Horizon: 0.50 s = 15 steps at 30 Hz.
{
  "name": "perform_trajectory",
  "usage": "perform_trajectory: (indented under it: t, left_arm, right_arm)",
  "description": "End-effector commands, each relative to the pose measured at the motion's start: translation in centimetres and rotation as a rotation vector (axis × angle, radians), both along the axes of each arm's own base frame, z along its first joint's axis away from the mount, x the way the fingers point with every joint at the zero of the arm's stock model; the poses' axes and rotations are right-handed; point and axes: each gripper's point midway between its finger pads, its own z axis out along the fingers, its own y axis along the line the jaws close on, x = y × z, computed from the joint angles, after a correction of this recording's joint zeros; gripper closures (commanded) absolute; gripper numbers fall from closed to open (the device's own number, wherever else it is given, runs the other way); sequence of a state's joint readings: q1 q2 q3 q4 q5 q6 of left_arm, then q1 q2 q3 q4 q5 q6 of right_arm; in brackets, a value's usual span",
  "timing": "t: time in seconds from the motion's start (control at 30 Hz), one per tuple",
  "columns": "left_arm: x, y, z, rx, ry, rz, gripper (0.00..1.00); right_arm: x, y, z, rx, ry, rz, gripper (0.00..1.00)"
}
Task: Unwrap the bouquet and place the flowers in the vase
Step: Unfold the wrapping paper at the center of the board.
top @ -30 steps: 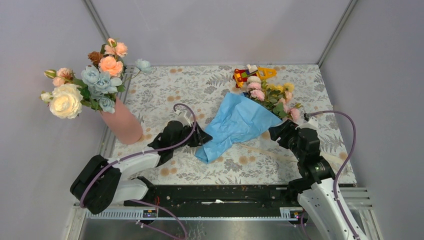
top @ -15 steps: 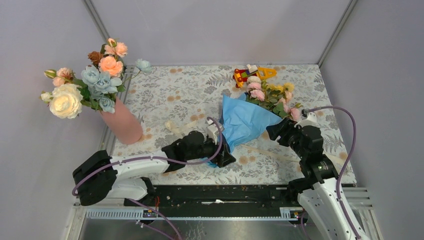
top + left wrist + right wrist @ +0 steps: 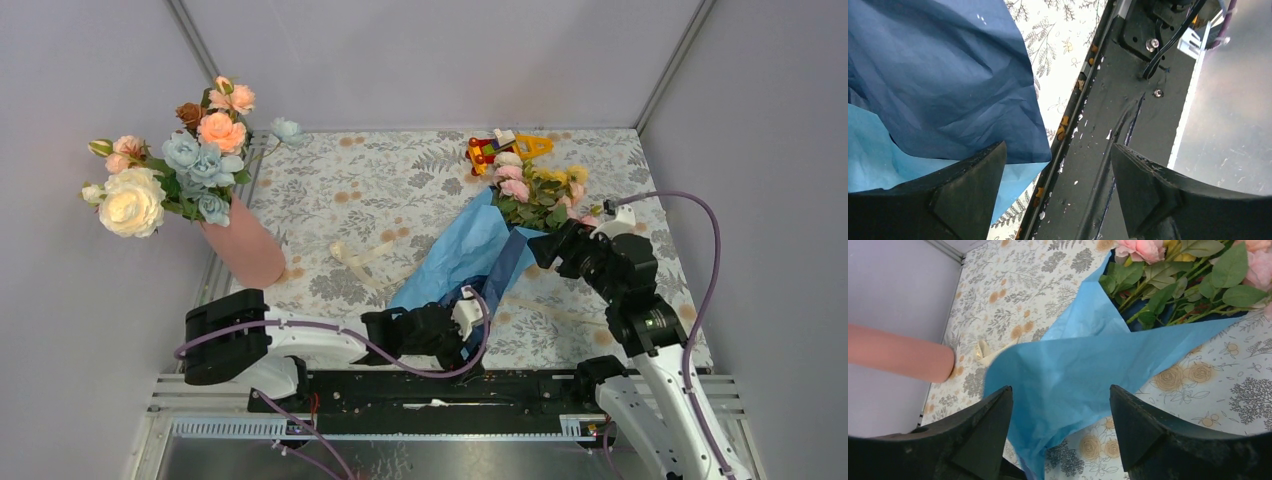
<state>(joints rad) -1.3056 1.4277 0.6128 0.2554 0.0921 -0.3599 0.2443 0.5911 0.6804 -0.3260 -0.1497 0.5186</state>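
- Left claw (image 3: 1057, 150): spread wide, empty, beside the bouquet (image 3: 478, 250) paper's navy edge
- Right claw (image 3: 1060, 390): spread wide, empty, above the light-blue paper on the surface (image 3: 340, 180)

Loosened bouquet (image 3: 478, 252) flat; pink vase (image 3: 245, 250) upright

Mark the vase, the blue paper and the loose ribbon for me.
vase (image 3: 247, 255), top external view, on its pink body.
blue paper (image 3: 462, 250), top external view, on the light-blue side.
ribbon (image 3: 347, 255), top external view, on the cream strip lying on the table.
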Motion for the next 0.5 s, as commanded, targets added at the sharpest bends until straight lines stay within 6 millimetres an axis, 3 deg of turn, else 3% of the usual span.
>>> perform_trajectory:
  t: [0.0,0.2,0.33,0.47]
  left_arm:
    - [0.1,-0.9,0.9,-0.013,-0.09,-0.02,0.16]
    - [-0.7,-0.3,-0.2,-0.012,-0.059,-0.019,0.15]
    - [-1.3,-0.2,-0.4,-0.03,-0.037,-0.024,0.15]
    - [-1.8,0.0,-0.6,-0.043,-0.016,-0.037,0.15]
  right_arm:
    - [-0.5,0.9,3.3,0.006,-0.054,0.066,0.21]
    - [-0.9,1.2,7.1,0.032,-0.124,0.086,0.13]
    - [-0.8,2.5,8.3,0.021,-0.125,0.172,0.12]
    - [0.2,2.7,7.9,-0.033,-0.065,0.196,0.1]
